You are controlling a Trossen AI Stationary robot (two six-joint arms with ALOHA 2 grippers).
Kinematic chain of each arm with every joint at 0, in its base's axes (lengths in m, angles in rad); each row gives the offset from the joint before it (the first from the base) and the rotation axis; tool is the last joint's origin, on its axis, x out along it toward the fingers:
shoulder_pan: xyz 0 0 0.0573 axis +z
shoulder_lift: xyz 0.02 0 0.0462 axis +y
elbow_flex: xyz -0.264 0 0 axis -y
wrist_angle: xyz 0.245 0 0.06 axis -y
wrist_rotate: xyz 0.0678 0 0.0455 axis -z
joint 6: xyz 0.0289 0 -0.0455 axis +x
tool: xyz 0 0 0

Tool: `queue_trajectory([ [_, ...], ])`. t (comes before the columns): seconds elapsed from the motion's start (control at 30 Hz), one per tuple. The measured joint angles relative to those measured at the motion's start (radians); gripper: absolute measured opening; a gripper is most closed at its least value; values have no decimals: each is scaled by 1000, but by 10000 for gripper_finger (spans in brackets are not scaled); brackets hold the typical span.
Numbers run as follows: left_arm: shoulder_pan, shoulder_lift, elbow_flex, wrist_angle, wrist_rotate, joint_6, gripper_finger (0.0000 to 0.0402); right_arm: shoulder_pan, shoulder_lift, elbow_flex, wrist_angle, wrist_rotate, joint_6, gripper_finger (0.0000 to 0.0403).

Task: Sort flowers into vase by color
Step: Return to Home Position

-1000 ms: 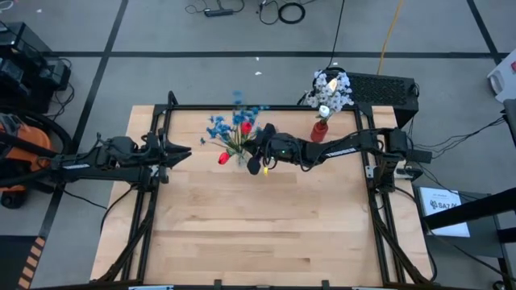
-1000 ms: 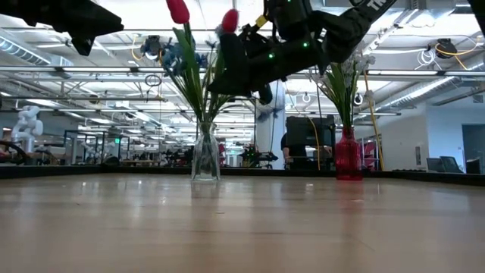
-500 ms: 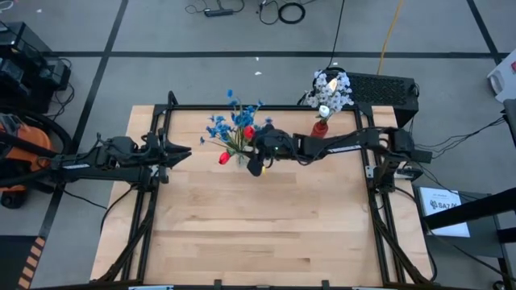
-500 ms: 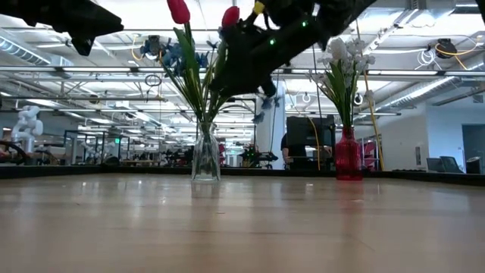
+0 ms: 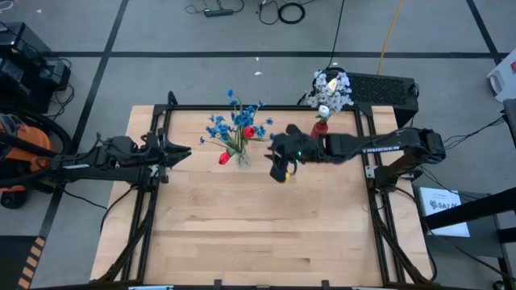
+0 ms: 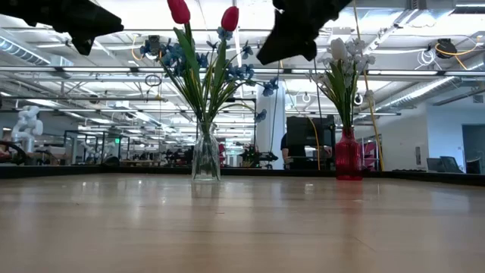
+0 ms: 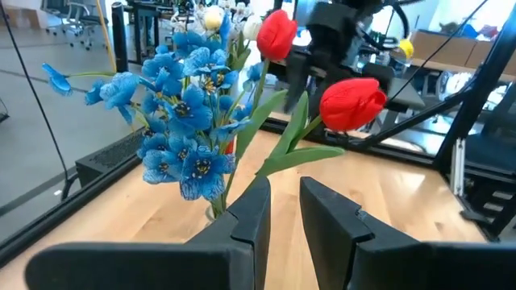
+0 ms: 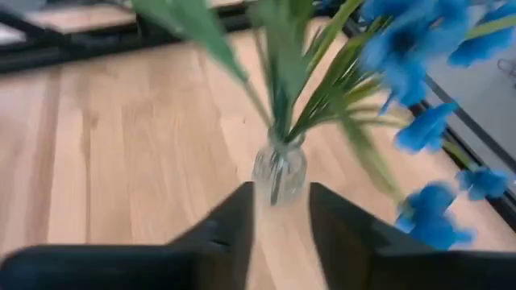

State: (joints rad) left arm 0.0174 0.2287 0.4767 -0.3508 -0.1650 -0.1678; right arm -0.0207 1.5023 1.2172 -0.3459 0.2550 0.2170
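Observation:
A clear glass vase [image 5: 239, 158] [image 6: 204, 155] stands on its base at the table's far middle. It holds blue flower clusters [image 5: 222, 126] [image 7: 181, 121] and two red tulip buds [image 6: 179, 10] [image 7: 351, 101]. A red vase [image 5: 320, 129] [image 6: 348, 155] with white flowers [image 5: 330, 87] stands at the far right. My right gripper [image 5: 278, 171] [image 8: 282, 234] hangs open in the air, to the right of the clear vase [image 8: 280, 171] and facing it. My left gripper [image 5: 185, 151] [image 7: 285, 217] waits left of that vase, slightly open and empty.
Bare wooden tabletop [image 5: 258, 225] spreads over the whole near half. A black frame rail [image 5: 258, 107] runs along the far edge behind the vases, and side rails flank the table. A dark box [image 5: 385, 87] sits beyond the far right corner.
My right gripper has drawn back from the clear vase's flowers toward the table's right edge and risen. The red tulip that was beside its fingers now stands free in the clear vase with the other stems.

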Motion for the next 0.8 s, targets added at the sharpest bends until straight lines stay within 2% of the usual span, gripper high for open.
queue_trajectory([
  [0.13,-1,0,0,-39,7,51,74,66,-31,-107,46,62,-3,25],
  [0.17,-1,0,-1,-60,8,51,74,78,-40,-137,63,69,4,13],
  [0.27,-1,-7,-56,-32,8,69,74,107,-65,-222,141,88,63,13],
  [0.4,-1,-25,-194,117,25,73,74,122,-104,-311,229,87,113,4],
  [0.5,-1,-43,-292,252,112,96,74,127,-140,-349,250,87,128,3],
  [0.63,-7,-71,-376,353,239,122,74,127,-178,-374,258,86,123,1],
  [0.8,-7,-120,-455,442,213,120,74,127,-209,-397,264,84,88,1],
])
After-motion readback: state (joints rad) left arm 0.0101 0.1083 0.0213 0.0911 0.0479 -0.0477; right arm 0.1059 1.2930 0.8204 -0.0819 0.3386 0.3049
